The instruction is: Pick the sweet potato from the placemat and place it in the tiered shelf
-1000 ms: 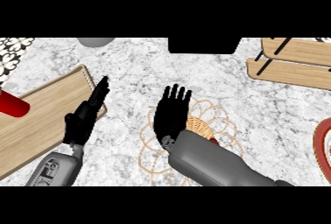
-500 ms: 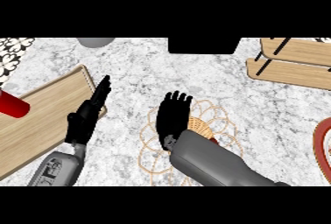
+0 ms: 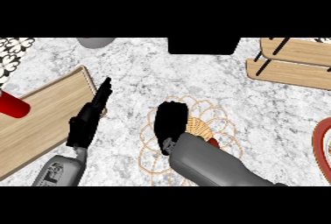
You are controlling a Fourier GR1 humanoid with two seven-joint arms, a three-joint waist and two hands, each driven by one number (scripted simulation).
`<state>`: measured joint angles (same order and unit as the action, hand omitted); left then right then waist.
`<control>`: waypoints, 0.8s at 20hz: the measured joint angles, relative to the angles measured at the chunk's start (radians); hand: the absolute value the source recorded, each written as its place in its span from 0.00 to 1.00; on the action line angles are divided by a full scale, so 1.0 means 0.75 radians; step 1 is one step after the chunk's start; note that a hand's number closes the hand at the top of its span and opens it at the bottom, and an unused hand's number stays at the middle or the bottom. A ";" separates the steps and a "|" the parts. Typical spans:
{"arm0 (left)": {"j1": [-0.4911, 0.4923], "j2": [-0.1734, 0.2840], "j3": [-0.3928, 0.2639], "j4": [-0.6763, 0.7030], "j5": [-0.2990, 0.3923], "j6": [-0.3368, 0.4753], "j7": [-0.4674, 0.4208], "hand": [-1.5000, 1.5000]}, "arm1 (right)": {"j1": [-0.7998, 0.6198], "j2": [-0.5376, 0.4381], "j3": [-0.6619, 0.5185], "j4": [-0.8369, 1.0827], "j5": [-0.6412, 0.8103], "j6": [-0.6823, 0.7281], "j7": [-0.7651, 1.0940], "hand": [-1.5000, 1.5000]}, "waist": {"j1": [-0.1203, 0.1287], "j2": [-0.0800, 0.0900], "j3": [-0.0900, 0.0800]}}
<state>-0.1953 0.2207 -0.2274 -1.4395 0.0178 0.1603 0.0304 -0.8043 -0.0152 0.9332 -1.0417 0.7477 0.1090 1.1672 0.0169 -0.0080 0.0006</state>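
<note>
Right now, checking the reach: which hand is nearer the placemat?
Right. The right hand is over the placemat; the left hand is off to its left, beside the wooden board.

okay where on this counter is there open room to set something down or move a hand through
Bare marble lies between the placemat and the tiered shelf, and between the left hand and the placemat. It is crowded at the wooden board on the left and under the right hand.

A red cup [image 3: 13,106] stands on a wooden board [image 3: 45,116].
</note>
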 measured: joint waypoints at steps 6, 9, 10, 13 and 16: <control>0.025 0.009 0.036 0.013 0.007 -0.007 -0.021 0.50 | 0.133 -0.118 -0.200 -0.161 -0.052 -0.088 -0.136 1.00 | -0.039 0.002 0.001; 0.034 0.024 0.050 -0.010 0.014 -0.017 -0.004 0.50 | 0.236 -0.199 -0.309 -0.290 -0.111 -0.153 -0.205 1.00 | -0.049 0.002 0.001; 0.031 0.026 0.055 -0.011 0.019 -0.023 0.001 0.50 | 0.272 -0.227 -0.337 -0.342 -0.124 -0.163 -0.215 1.00 | -0.050 0.002 0.001; 0.039 0.036 0.071 -0.029 0.032 -0.040 0.006 0.50 | 0.374 -0.286 -0.402 -0.504 -0.137 -0.223 -0.245 1.00 | -0.051 0.002 0.000; 0.035 0.031 0.073 -0.005 0.027 -0.045 -0.012 0.50 | 0.420 -0.281 -0.483 -0.636 -0.143 -0.329 -0.280 1.00 | -0.055 0.003 0.000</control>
<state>-0.1694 0.2438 -0.1725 -1.4432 0.0382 0.1263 0.0218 -0.4890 -0.2257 0.5712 -1.5187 0.6405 -0.1374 0.9572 -0.0243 -0.0056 0.0008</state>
